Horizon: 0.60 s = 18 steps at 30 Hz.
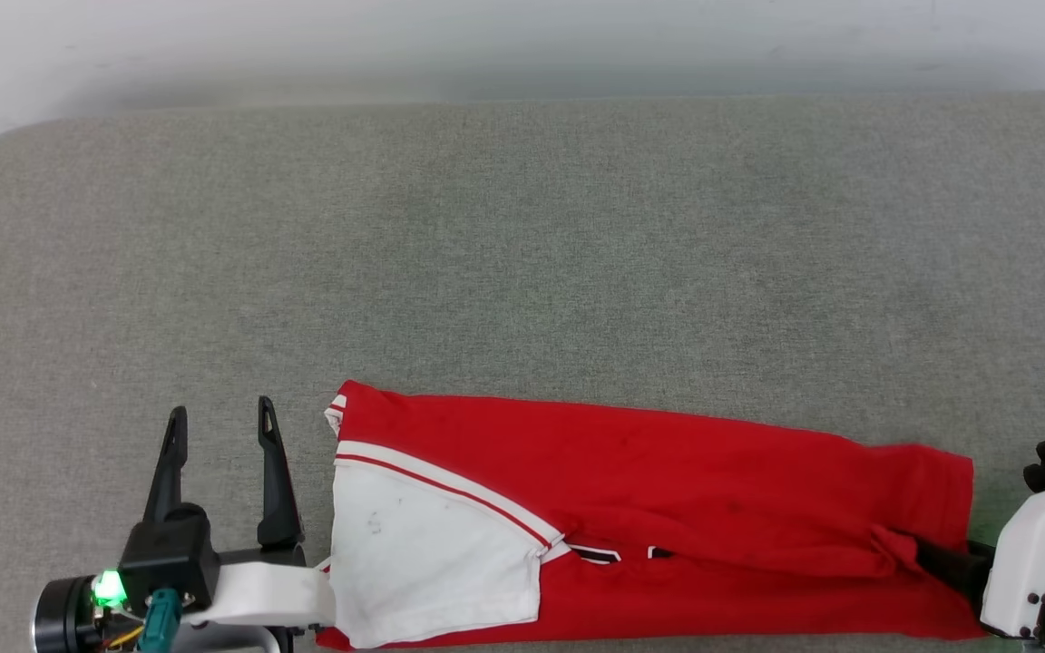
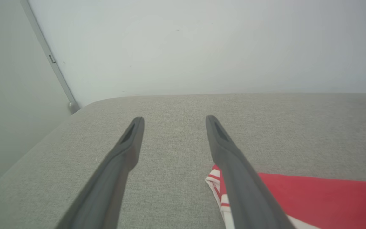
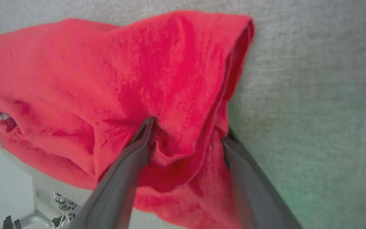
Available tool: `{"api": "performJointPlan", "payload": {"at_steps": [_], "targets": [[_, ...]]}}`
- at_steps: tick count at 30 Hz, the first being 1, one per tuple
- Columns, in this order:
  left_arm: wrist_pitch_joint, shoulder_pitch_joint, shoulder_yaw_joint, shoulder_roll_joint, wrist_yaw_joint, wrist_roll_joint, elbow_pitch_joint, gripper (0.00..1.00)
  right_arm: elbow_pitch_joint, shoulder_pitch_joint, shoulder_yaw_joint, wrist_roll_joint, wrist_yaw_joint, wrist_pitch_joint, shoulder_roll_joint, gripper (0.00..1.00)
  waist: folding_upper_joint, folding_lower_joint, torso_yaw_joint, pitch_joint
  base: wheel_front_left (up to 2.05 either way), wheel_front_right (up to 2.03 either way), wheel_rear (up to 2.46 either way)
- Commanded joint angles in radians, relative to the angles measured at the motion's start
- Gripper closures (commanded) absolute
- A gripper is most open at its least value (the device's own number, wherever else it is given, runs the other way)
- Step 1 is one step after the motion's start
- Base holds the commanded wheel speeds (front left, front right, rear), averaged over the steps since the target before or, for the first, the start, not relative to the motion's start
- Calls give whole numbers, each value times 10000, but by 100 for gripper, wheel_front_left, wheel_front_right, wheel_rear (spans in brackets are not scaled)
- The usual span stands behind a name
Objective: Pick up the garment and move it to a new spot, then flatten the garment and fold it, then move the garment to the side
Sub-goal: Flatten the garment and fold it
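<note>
One garment [image 1: 668, 490], folded into a long red strip with a white sleeve [image 1: 423, 553] uppermost at its left end, lies along the near edge of the grey bench [image 1: 522, 227]. At the strip's right end the right tool [image 3: 189, 125] stands spread wide, with red cloth bunched loosely between its fingers. Just left of the sleeve, the left tool [image 1: 221, 410] is wide open and empty.

Left gripper [image 1: 221, 410]: lower left of head view, two dark fingers pointing up, jaws wide apart. Right gripper [image 3: 189, 127]: lower right, jaws spread wide, white wrist housing [image 1: 1030, 553] tilted inward.
</note>
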State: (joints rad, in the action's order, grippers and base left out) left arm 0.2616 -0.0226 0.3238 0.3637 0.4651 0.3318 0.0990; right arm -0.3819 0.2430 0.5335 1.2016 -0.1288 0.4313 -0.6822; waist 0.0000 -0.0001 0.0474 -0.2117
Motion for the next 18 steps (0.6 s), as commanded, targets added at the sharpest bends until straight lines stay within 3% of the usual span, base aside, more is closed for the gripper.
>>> {"api": "performJointPlan", "payload": {"at_steps": [1, 9, 18], "targets": [[45, 262, -316, -343, -176, -428, 1, 0, -164, -486, 779, -29, -36, 342, 948, 100, 0, 1, -4, 38, 0, 0, 0], [46, 908, -1238, -1496, -945, -1735, -83, 0, -37, -182, 545, -333, -28, -8, 359, 100, 0, 1, -15, 233, 0, 0, 0], [46, 1384, -1845, -2107, -1339, -2590, -191, 0, 242, -3, -32, -452, -14, -32, -804, 100, 0, 1, -70, 541, 0, 0, 0]]}}
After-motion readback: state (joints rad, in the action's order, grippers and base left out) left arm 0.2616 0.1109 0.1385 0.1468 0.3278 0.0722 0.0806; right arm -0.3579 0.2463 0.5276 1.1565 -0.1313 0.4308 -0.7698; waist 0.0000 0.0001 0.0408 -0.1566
